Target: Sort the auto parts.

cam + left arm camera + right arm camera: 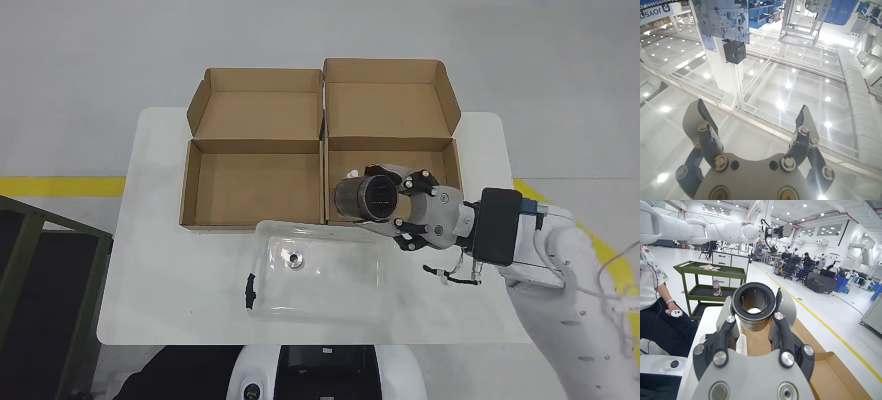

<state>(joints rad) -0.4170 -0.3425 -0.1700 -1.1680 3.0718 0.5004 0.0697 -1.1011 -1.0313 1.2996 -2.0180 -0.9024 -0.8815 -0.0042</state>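
My right gripper [372,198] [755,306] is shut on a metal cylindrical bearing sleeve [362,197] [754,308] with a black rim and a hollow bore. It holds the sleeve on its side over the front left corner of the right cardboard box [436,160] [810,340]. A small round metal part [296,260] lies in the clear plastic tray [330,300] at the table's front. My left gripper [752,113] is open, points up at the ceiling and holds nothing; its arm [719,230] is raised high in the right wrist view.
Two open cardboard boxes stand side by side at the back of the white table [150,250]; the left box [200,190] holds nothing. A green cart [696,275] and a seated person with a controller are beside the table's left end.
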